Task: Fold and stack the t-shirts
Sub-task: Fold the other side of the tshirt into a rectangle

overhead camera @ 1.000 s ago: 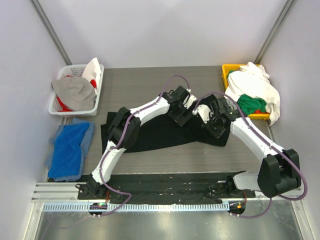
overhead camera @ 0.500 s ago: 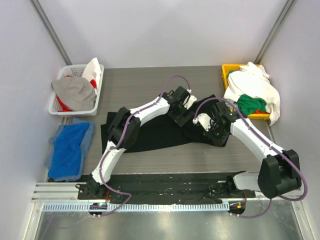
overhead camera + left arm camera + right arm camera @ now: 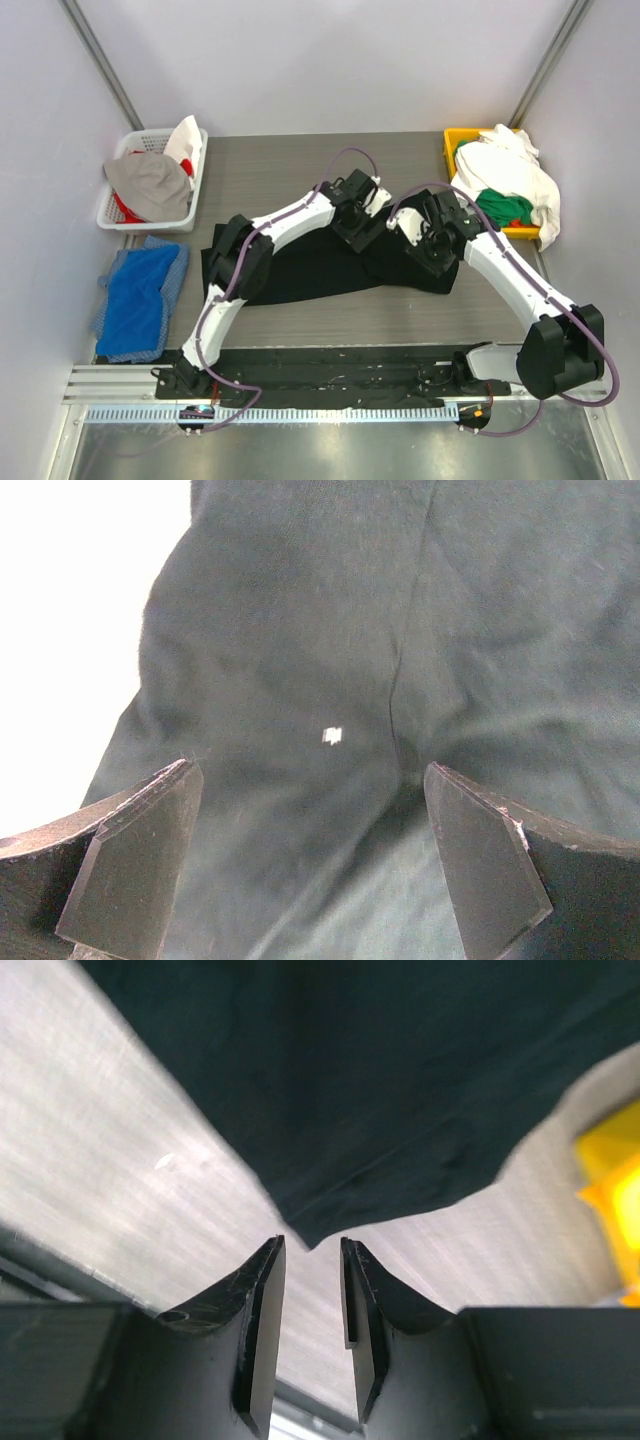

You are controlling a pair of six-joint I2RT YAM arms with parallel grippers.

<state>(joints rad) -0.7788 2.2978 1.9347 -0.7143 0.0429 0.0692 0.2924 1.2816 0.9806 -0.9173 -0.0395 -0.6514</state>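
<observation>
A large black t-shirt (image 3: 310,265) lies spread across the middle of the table. My left gripper (image 3: 352,222) hovers over its far middle part. In the left wrist view the left gripper (image 3: 308,780) is wide open and empty, with black fabric (image 3: 300,630) and a seam below it. My right gripper (image 3: 425,245) is over the shirt's right end. In the right wrist view the right gripper (image 3: 311,1243) is narrowly open, and a corner of the shirt (image 3: 380,1080) lies just ahead of the tips, not between them. White t-shirts (image 3: 510,175) and a green one (image 3: 505,210) are piled at the right.
The white and green shirts lie in a yellow bin (image 3: 455,140) at the back right, which also shows in the right wrist view (image 3: 610,1190). A white basket (image 3: 120,215) with a grey cloth (image 3: 150,185) stands at the back left. A blue cloth (image 3: 140,295) lies at the left edge.
My right gripper swung left and nearer over the shirt's right end, then back to about where it was. My left gripper shifted slightly toward the back.
</observation>
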